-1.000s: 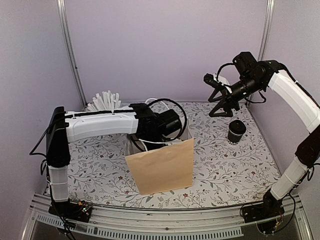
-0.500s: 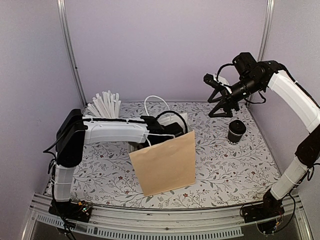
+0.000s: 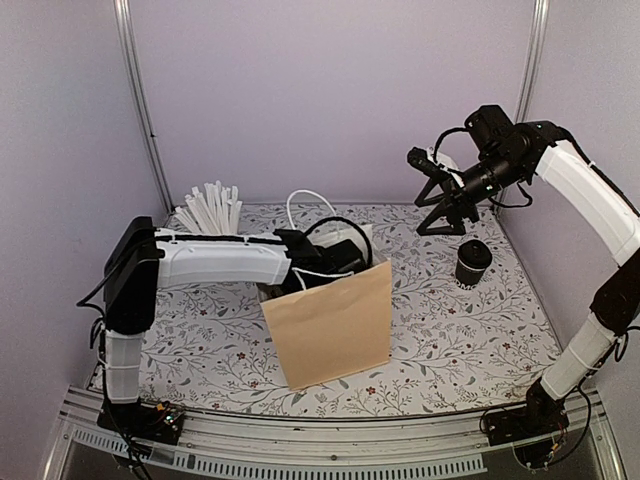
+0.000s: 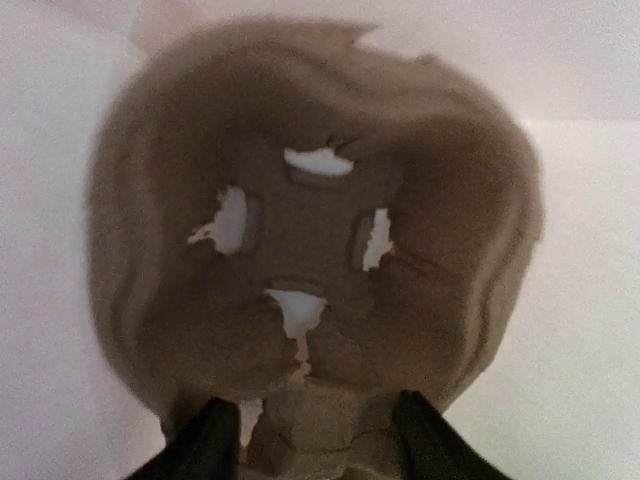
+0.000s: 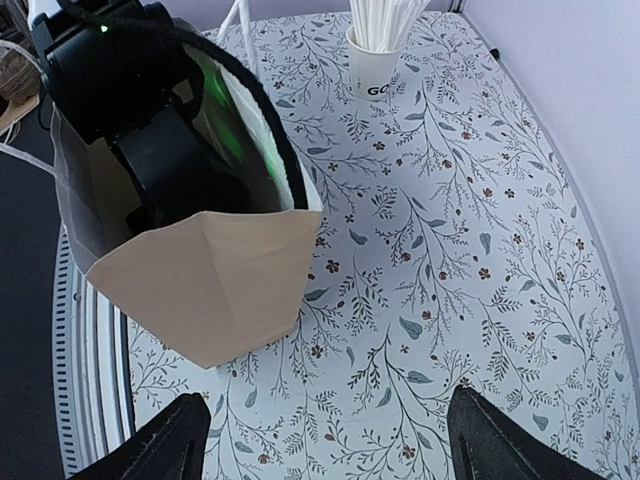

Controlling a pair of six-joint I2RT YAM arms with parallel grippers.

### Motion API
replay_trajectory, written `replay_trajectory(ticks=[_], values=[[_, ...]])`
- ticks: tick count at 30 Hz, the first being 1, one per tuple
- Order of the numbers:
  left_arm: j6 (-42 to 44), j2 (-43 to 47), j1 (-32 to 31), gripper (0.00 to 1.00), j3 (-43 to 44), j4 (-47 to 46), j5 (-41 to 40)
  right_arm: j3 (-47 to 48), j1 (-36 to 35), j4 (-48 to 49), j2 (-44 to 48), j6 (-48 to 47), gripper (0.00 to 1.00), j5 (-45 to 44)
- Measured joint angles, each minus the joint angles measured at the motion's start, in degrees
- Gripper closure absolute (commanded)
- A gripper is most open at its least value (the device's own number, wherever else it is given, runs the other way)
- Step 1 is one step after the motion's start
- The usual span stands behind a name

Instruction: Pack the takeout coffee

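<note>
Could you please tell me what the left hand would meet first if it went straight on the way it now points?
The brown pulp cup carrier: it fills the left wrist view directly ahead of the left hand, whose fingertips flank its near edge. Whether they touch it is unclear.

The left gripper (image 4: 312, 445) is down inside the bag (image 3: 330, 325), with the cup carrier (image 4: 310, 250) just ahead of its fingers, deeper in. The coffee cup (image 3: 472, 263) stands on the table (image 3: 470, 340) below the right gripper (image 5: 335, 450) — well right of the bag. The cup of sticks (image 3: 208, 205) sits behind the left arm.
</note>
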State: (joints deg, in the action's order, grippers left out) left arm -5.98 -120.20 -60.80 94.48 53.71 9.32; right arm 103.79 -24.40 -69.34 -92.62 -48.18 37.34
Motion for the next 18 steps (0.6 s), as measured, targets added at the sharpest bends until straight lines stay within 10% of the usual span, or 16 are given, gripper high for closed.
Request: replay_trajectory(ticks=[18], values=[[0.6,9.0,0.0,0.28,11.1,2.6,-3.8,0.9,0.0,-3.9,0.0,-0.7,0.16,4.1]])
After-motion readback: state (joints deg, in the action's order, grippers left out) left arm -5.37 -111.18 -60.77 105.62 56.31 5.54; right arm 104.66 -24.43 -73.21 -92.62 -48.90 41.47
